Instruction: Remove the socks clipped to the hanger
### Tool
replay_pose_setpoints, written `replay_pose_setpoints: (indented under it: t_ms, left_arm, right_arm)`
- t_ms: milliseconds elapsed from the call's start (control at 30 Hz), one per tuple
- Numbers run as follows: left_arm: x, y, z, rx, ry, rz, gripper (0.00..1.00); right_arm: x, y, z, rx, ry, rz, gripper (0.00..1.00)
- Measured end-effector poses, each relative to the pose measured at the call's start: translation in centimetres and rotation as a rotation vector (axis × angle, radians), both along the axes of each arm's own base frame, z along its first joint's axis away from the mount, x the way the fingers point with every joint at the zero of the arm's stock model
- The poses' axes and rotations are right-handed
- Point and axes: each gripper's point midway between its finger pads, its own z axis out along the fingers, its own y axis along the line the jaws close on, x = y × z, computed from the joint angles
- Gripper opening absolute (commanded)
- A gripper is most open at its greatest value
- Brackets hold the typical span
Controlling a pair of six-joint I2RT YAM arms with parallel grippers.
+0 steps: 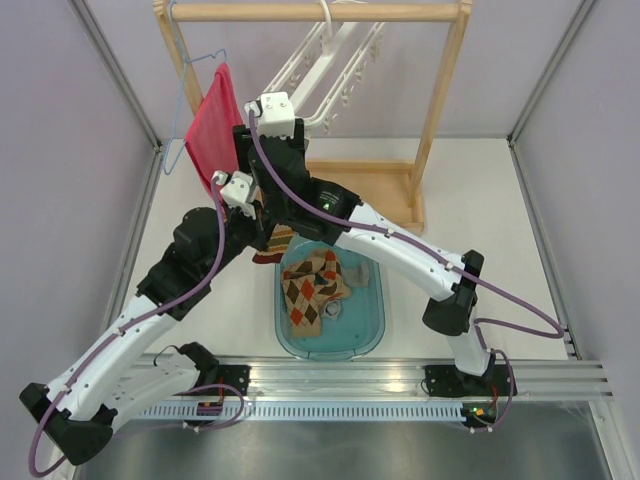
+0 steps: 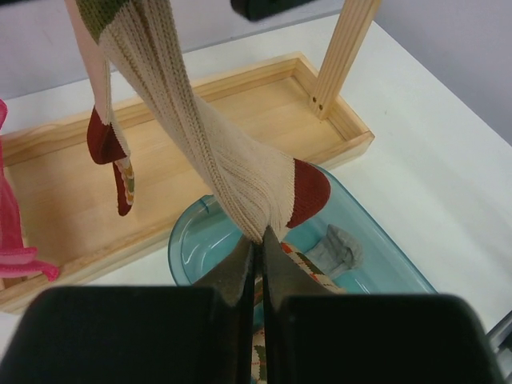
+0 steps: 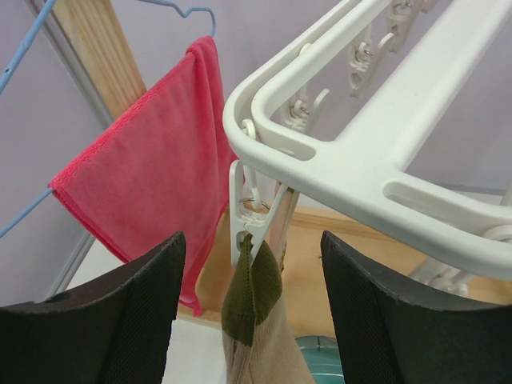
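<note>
The white hanger point(image 3: 360, 168) hangs tilted from the wooden rack and also shows in the top view point(image 1: 335, 60). One of its clips point(image 3: 250, 220) holds the olive toe of a cream ribbed sock point(image 3: 252, 292). My right gripper point(image 3: 250, 240) is open, with its fingers on either side of that clip and toe. My left gripper point(image 2: 258, 238) is shut on the lower end of the same cream sock point(image 2: 240, 176), beside its red heel, above the tub. A second sock point(image 2: 108, 140) hangs to the left.
A blue tub point(image 1: 372, 318) below holds argyle socks point(image 1: 315, 285) and a grey sock point(image 2: 340, 248). A red-pink cloth point(image 1: 210, 125) hangs on a blue wire hanger point(image 1: 183, 95). The wooden rack post point(image 1: 440, 100) and its base tray point(image 2: 200, 104) stand behind.
</note>
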Motion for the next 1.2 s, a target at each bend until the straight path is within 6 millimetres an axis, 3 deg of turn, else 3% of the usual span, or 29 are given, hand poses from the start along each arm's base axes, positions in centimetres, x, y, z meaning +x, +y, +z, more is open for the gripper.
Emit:
replay_pose_setpoints:
  t_ms: [267,700,1100,1200]
  left_arm:
    - [-0.1,0.1,0.1,-0.001,-0.004,0.003,0.02]
    - [-0.7,0.1,0.6,-0.012,-0.016,-0.008,0.02]
    - [-1.1,-0.1,0.9,-0.018,-0.023,-0.022,0.02]
    - [-1.1,-0.1,1.0,-0.019,-0.024,-0.022,0.02]
  right_arm:
    - [0.8,-0.7,0.4,0.020,-0.013,-0.083,0.71]
    - [1.3,-1.3,0.3,0.025,-0.018,-0.146,0.52]
    - [2.7,-1.3,-0.5,0.049,-0.006,-0.154,0.52]
    - [3.3,-1.2,-1.2,0.052,0.001,-0.154,0.42]
